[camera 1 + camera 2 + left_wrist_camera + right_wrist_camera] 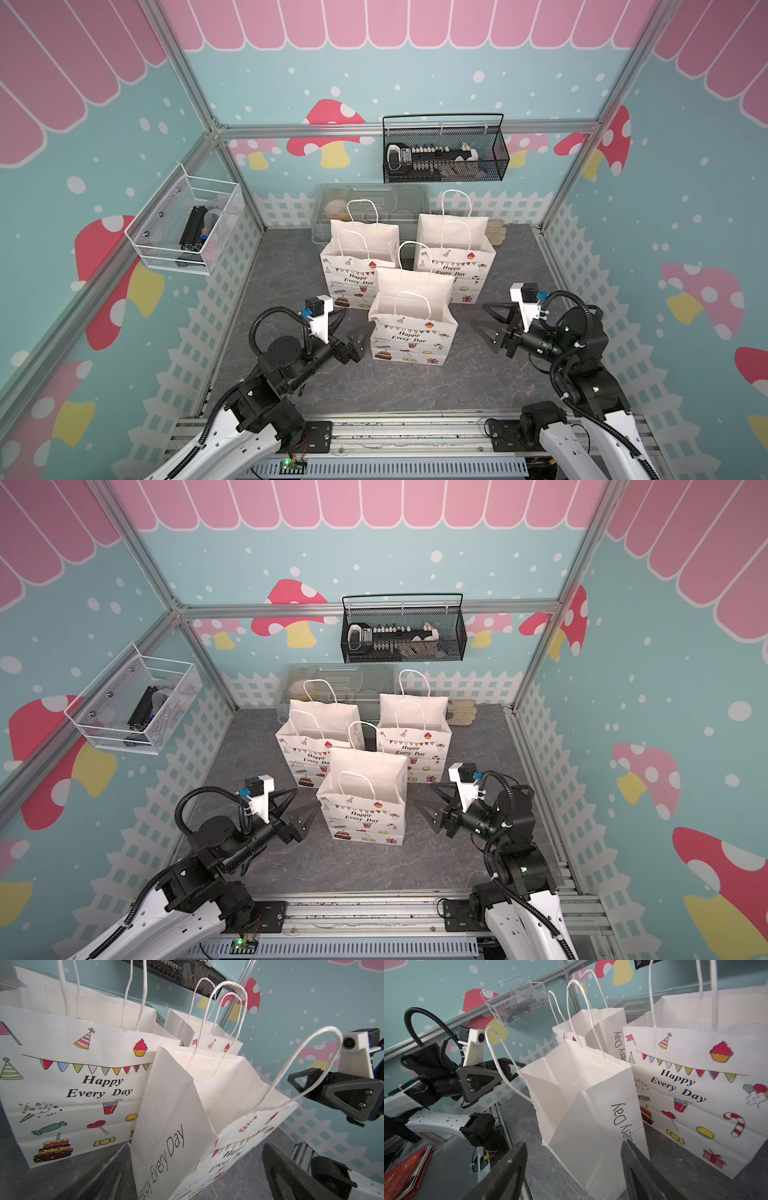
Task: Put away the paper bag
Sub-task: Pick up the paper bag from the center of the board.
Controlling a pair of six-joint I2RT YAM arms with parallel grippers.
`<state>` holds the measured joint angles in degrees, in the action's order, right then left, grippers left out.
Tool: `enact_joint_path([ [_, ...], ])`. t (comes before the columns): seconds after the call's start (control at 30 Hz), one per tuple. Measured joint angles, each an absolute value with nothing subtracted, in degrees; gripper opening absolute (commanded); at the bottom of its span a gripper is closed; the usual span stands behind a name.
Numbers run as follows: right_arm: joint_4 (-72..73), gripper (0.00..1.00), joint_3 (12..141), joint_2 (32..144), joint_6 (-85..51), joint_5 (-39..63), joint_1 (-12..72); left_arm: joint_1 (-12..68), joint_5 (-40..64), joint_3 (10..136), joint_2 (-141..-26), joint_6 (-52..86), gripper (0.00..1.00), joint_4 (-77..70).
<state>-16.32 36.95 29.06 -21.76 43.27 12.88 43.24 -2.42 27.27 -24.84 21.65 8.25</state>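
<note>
**Condition.** The front bag (pixel 411 328) stands upright and open on the worktop (pixel 303 402). The rear bags (pixel 455 257) stand just behind it; whether they touch it cannot be told. The left end effector (pixel 357 322) is just beside the front bag's left side panel, jaws wide apart and empty. The right end effector (pixel 478 314) is near the right side panel with a clear gap, jaws apart and empty.

**Step in hand (judged).** Close in on both side panels to collapse the front bag flat.

**Procedure.**
1. Hold both end effectors at one height.
2. Make contact on each panel's centre crease.
3. Press inward from both sides together. A one-sided push would probably tip or slide the light paper.
4. Stay below the handles (pixel 411 292).
5. Do not drive the front bag back into the rear bags.
</note>
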Motion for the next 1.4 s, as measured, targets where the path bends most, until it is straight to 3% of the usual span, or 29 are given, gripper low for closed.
enact_joint_path([
  [0.53, -13.34, 0.65, 34.17, 43.0, -17.74, 24.51, 35.29, 44.82, -5.96, 27.16, -32.36, 18.61, 0.99, 6.87],
  [1.03, -6.07, 0.54, 33.43, 45.78, -16.6, 17.98, 36.49, 45.08, 0.97, 27.18, -45.32, 18.68, 0.99, 0.89],
  [1.13, -5.56, 0.46, 33.36, 45.91, -16.75, 18.0, 36.49, 45.08, 2.04, 27.18, -45.32, 19.11, 0.99, -0.25],
  [1.4, -5.08, 0.1, 33.52, 45.28, -17.41, 17.69, 36.49, 45.08, 4.62, 27.18, -45.32, 19.92, 0.98, -1.21],
])
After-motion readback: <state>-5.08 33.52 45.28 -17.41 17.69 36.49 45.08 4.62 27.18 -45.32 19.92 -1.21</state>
